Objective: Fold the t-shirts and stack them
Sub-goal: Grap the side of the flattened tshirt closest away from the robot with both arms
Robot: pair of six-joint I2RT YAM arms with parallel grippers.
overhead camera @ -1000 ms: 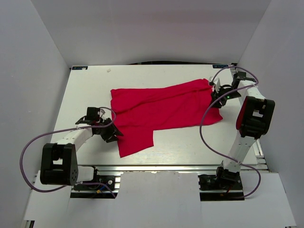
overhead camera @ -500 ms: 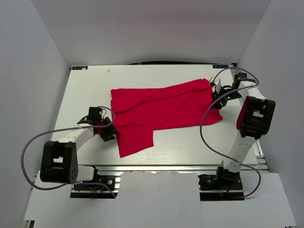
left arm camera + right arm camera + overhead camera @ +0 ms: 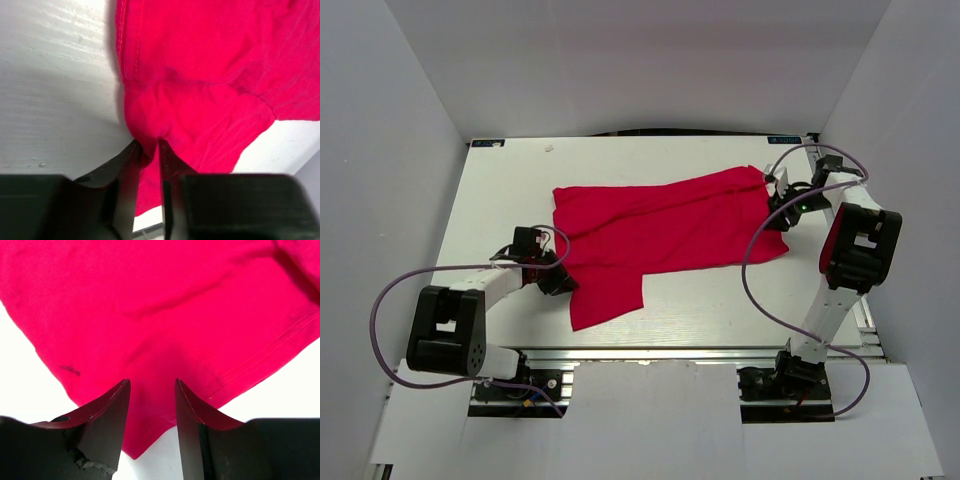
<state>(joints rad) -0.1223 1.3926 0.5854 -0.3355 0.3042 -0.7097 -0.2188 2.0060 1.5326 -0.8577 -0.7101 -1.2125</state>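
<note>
Two arms are bolted at the near edge of the white table (image 3: 500, 200). One red t-shirt (image 3: 660, 230) lies spread flat across the table's middle, with a flap reaching toward the near side. The left gripper (image 3: 552, 280) sits low at that flap's left edge. In the left wrist view its two fingers (image 3: 127, 170) stand narrow, pinching a puckered fold of hemmed cloth. Farther back, at the shirt's right end, the right gripper (image 3: 778, 200) hangs over a corner. Its jaws are apart, the cloth lies smooth in the gap, and it grips nothing.
</note>
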